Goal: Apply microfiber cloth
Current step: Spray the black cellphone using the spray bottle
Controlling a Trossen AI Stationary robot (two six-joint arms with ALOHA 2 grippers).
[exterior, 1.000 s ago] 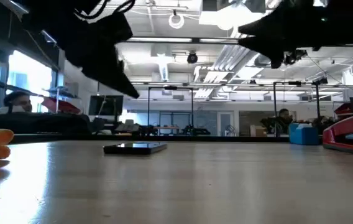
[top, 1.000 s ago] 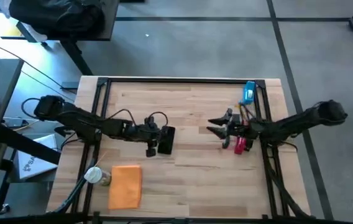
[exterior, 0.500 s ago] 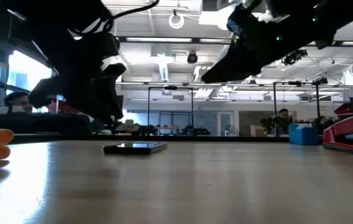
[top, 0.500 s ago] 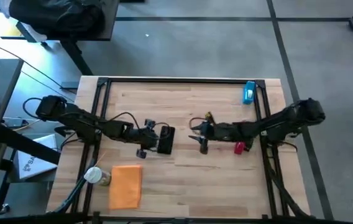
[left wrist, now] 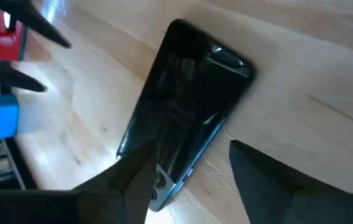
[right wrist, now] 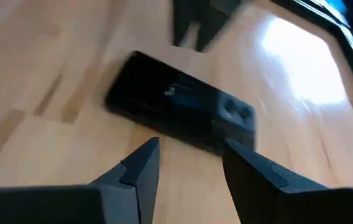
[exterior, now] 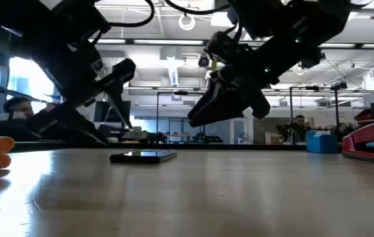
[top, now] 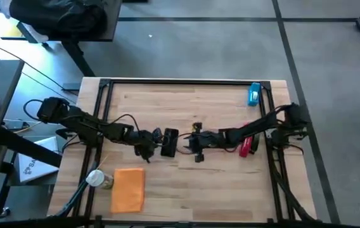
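Little looks done — the cloth lies untouched at the table's near left corner, well apart from the phone, which both grippers, left and right, flank with parted, empty fingers.

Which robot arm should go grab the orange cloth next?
Probably the left. The microfiber cloth lies at the table's near left corner, on the left arm's side. The left gripper is nearer to it than the right gripper, both open beside the phone.
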